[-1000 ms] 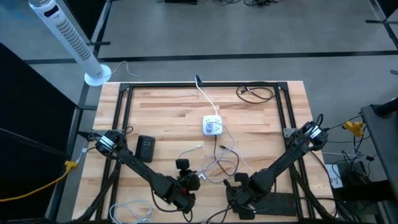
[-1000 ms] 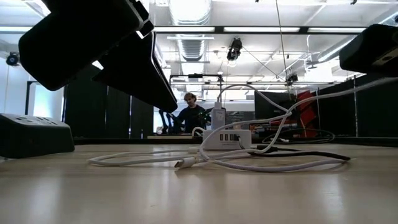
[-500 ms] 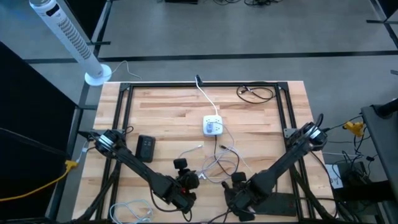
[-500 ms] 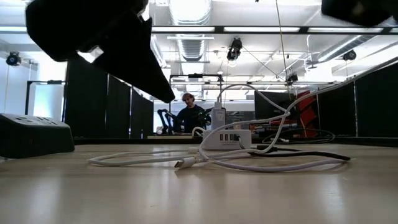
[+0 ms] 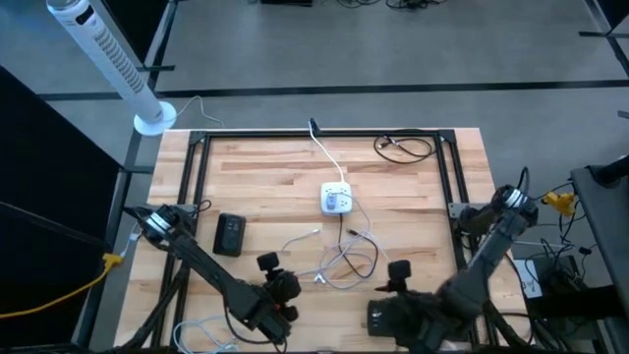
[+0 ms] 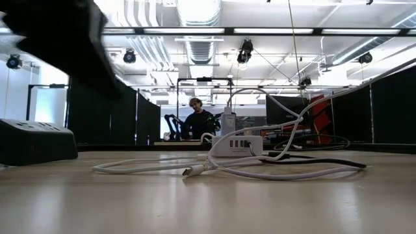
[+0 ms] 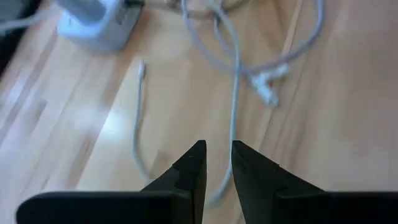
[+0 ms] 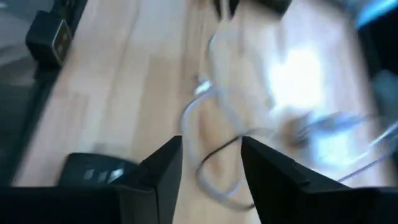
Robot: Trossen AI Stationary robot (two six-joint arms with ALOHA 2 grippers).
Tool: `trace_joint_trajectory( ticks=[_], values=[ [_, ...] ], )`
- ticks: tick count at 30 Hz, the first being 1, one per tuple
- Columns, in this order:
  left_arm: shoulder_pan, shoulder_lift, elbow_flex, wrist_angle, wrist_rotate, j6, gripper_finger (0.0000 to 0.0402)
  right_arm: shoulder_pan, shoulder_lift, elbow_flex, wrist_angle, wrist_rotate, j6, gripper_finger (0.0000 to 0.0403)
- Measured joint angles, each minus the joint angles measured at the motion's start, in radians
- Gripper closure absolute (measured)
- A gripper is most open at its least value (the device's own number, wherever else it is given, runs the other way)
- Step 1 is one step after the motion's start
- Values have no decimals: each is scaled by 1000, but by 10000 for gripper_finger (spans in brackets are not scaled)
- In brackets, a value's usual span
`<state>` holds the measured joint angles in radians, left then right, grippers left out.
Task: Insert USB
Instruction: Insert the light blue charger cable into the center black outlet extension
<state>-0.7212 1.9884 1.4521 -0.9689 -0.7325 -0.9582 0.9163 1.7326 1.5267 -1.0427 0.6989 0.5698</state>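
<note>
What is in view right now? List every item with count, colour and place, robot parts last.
Charging hub: one, white, table centre, ports facing the low camera.
White cables: a loose tangle, in front of the hub, loose plug ends lying free.
Black cable: one coil, far right of the table.
Black box: one, left of centre.
Tower fan: one, white, on the floor beyond the far left corner.
Person: one, in the room behind.
Left gripper: dark, near edge, narrow gap, empty.
Right gripper: dark, near edge, open, empty.
</note>
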Motion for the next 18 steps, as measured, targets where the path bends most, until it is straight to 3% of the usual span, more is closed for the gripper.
trace_joint_trajectory(
  ticks=[4, 8, 11, 13, 15, 16, 18],
  values=[
    [-40, -25, 0, -9, 117, 41, 336, 63, 3, -46, 17, 257, -76, 270],
    [-65, -26, 0, 37, 155, 66, 330, 37, -4, -136, 85, 585, -53, 292],
    [-64, -26, 0, 41, 217, 114, 325, -21, -6, -176, 110, 612, -58, 307],
    [-64, -26, 6, 35, 331, 147, 321, -74, -9, -191, 178, 544, -130, 317],
    [-64, -26, 21, 34, 485, 181, 316, -126, -10, -209, 347, 364, -332, 327],
    [-64, -27, 26, 35, 549, 187, 314, -151, -9, -219, 454, 215, -468, 332],
    [-64, -28, 31, 34, 641, 170, 308, -199, -8, -235, 680, -210, -713, 342]
  ],
)
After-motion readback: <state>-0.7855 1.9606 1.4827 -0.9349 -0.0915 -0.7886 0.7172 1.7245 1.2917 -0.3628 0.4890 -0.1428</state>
